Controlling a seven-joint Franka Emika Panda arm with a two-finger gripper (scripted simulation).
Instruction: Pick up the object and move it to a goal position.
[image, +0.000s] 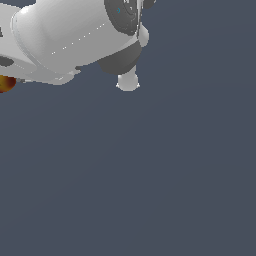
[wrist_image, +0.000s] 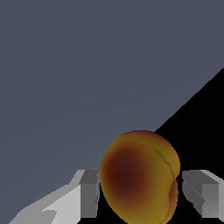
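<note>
Arm: the white Panda arm (image: 65, 35) fills the upper part of the exterior view, big pale casing with a dark grey joint ring near the top, and it runs off the exterior view's left edge.

Base: a small white rounded piece (image: 128, 82) sits below the dark joint, seen against the grey ground.

Jaws: here is the gripper (wrist_image: 144, 197) up close in the wrist view, two grey blocky fingers (wrist_image: 89, 197) standing apart, one each side of the fruit-like ball. They are parted about as wide as the ball itself. One finger sits right against the ball's side; the other shows a thin dark gap beside it, so I cannot tell whether the hold is firm.

Object: the object (wrist_image: 140, 177) is a rounded orange-red ball with a yellowish flank and a darker red patch, a fine crease running down one side. It sits squarely between the jaws, filling the space between them.

Object, outside look: in the exterior view only a sliver of the orange-red ball (image: 6, 83) shows, at the exterior view's left edge, tucked just under the white casing of the arm. The jaws themselves are out of sight there.

Surface: a plain slate-grey tabletop (image: 150, 175) spreads under everything; in the wrist view it lies beyond the jaws and ends at a straight edge, with black past it.
</note>
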